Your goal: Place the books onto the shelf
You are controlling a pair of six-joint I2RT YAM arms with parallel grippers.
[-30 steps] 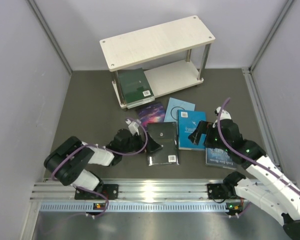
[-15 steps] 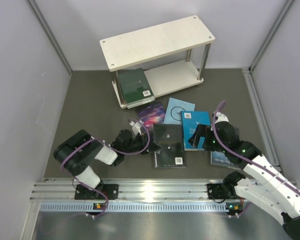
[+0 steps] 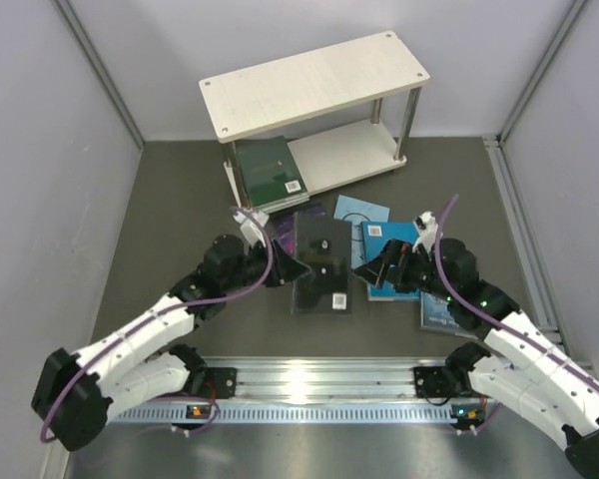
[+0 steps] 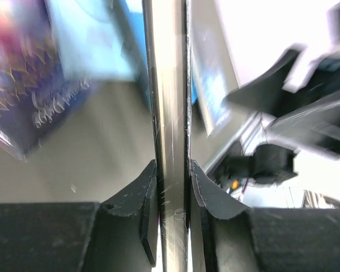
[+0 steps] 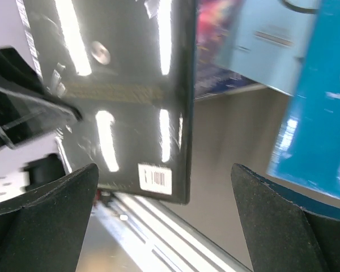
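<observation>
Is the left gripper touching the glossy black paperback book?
Touching. Left wrist view: the left gripper clamps the glossy black paperback book by its edge, no gap either side.

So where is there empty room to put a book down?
The shelf has a bare top board, and its lower board is bare right of the green book. The dark mat is bare left of the shelf. The middle is crowded: the left gripper holds the black book among other books, facing the right gripper.
</observation>
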